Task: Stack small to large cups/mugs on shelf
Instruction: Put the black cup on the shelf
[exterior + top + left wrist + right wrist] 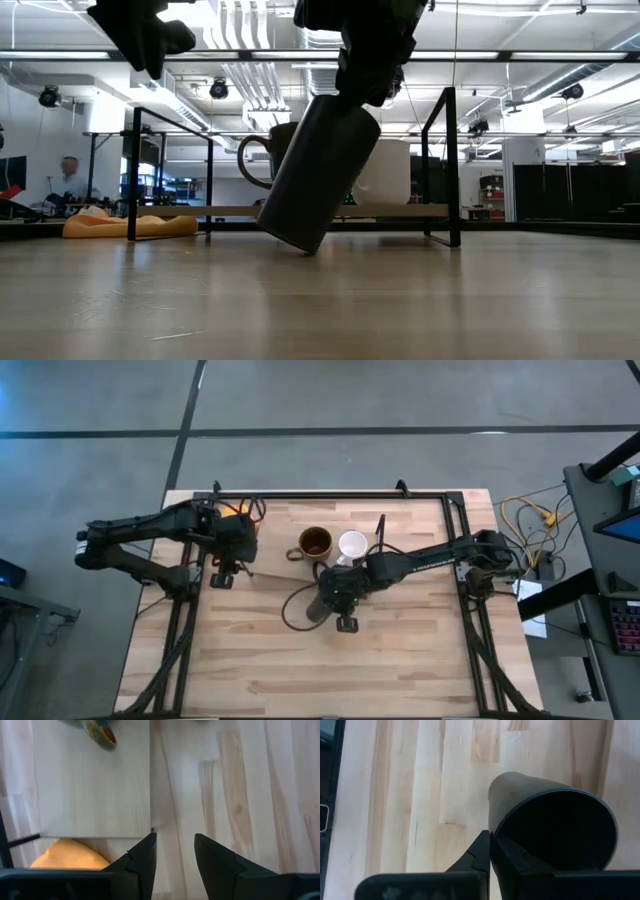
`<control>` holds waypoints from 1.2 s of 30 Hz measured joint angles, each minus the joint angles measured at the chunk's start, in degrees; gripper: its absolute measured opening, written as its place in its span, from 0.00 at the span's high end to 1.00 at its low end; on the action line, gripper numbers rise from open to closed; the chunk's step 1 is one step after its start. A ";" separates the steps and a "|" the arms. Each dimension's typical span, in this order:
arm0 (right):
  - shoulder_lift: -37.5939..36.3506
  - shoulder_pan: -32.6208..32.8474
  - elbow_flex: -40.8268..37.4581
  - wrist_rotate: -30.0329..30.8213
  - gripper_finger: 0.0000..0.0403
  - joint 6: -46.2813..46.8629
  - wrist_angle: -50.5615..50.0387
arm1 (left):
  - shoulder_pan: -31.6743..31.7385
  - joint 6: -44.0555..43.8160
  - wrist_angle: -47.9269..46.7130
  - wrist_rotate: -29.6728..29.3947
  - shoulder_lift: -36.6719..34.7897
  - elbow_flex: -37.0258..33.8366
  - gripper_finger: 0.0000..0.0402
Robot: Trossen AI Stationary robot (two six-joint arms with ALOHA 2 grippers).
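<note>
Wooden tabletop (400, 660) is carrying everything, with a black frame running around its edges. The shelf (290, 545) is lying toward the far middle of it, a light board with black wire end frames (440, 165); in the low view it is sitting low under the brown and white mugs.

Right arm is reaching in from the right side to table centre. Right gripper (335, 600) is clamping the rim of the dark grey mug (320, 170), fingers pinched on the wall near the mouth, seen in the right wrist view (490, 852) with the mug's open mouth (555, 830) facing the camera. The mug is tilting, its base corner touching or just grazing the tabletop in front of the shelf; exact contact is hard to tell.

Brown mug (315, 542) is standing upright at the shelf, handle pointing left. White mug (352, 545) is standing just beside it on its right, touching or nearly so.

Left arm is waiting at the table's left far side. Left gripper (175, 855) is hanging above the shelf's near corner, fingers parted with a moderate gap, holding nothing.

Orange cloth (70, 855) is lying by the shelf's left end, partly under the board's edge in the left wrist view.
</note>
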 joint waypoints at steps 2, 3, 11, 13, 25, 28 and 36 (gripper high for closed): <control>0.12 -0.15 0.00 -0.03 0.98 -0.84 -0.03 | 0.00 0.00 1.35 0.01 0.26 0.00 0.71; 0.12 -0.23 0.00 -0.06 0.98 -1.19 -0.03 | 0.00 0.00 1.85 0.01 0.44 0.00 0.71; 0.18 -0.59 0.21 0.00 0.97 -1.86 0.07 | 0.00 0.43 3.62 0.03 1.02 0.13 0.71; 0.23 -0.60 0.64 -0.01 0.96 -1.83 0.18 | 0.00 0.46 3.74 0.04 1.02 0.13 0.71; 0.23 -0.60 2.51 0.04 0.85 -1.95 1.75 | 0.02 0.50 4.01 0.21 1.02 0.13 0.71; 0.23 -0.60 2.49 0.04 0.86 -2.04 3.20 | 0.00 0.50 4.01 0.21 1.02 0.14 0.71; 1.22 -0.97 2.27 1.46 0.85 -4.89 8.89 | 0.00 0.48 3.99 0.19 1.02 0.24 0.71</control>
